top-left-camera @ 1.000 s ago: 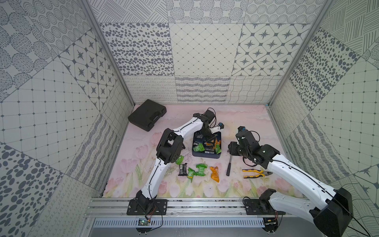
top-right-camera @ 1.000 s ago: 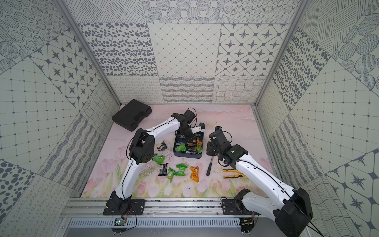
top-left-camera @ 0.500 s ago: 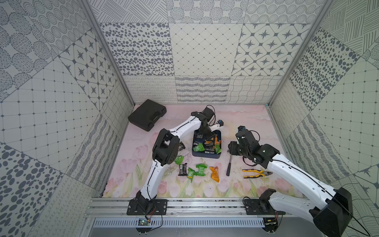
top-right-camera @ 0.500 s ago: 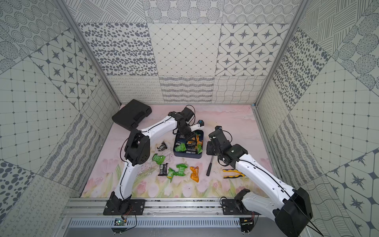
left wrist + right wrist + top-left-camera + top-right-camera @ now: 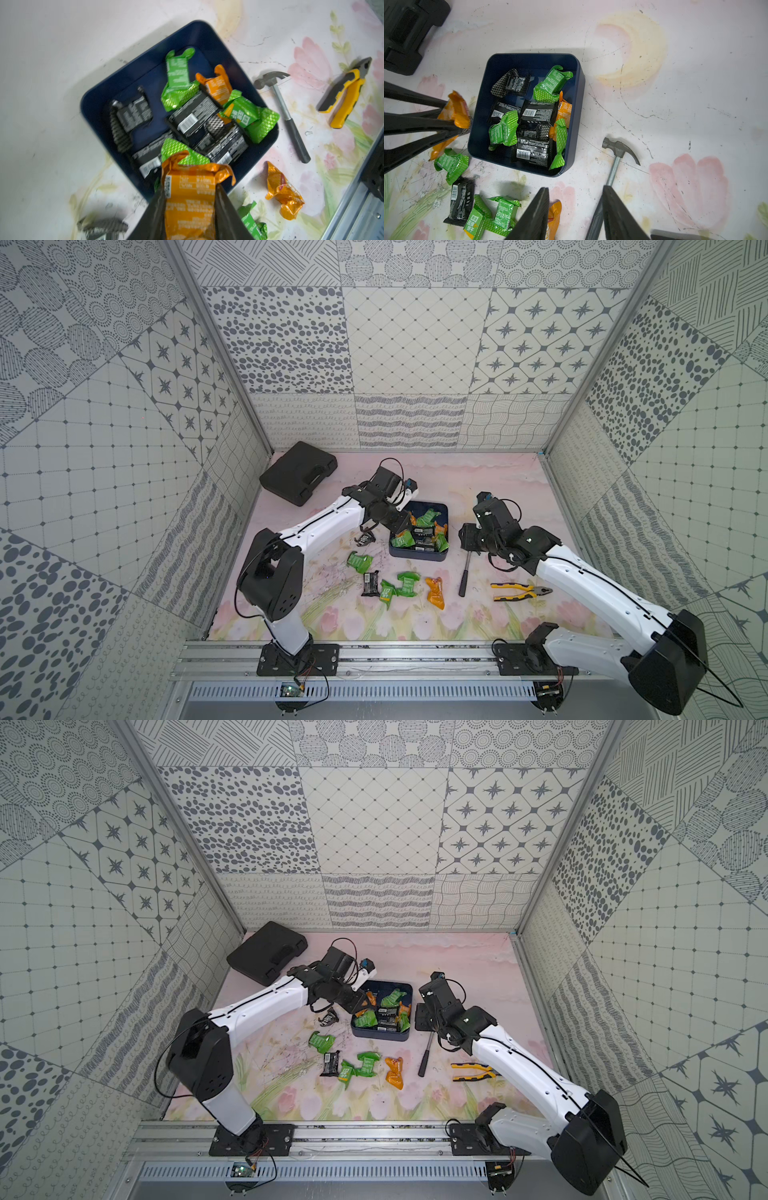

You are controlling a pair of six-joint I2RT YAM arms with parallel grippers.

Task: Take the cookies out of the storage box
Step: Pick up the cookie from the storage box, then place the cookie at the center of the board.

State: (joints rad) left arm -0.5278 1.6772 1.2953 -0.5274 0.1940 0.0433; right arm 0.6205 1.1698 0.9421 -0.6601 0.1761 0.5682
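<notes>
Nearest the rail, several loose cookies (image 5: pixel 407 584) (green, blk & orange) lie on the floral mat (image 5: pixel 332 622), w/ a hammer (image 5: pixel 464 576) & yellow pliers (image 5: pixel 519 591) to their right. Behind them the storage box (image 5: pixel 419 558) sits flat w/ a heap of green, blk & orange pkts inside. L gripper (image 5: pixel 189 190) is clamped on an orange cookie (image 5: pixel 190 207) at the box's left rim, R gripper (image 5: pixel 575 188) hangs just right of the box above the hammer, jaws apart w/ nothing betw. them, & a blk case (image 5: pixel 298 477) lies far back left.
</notes>
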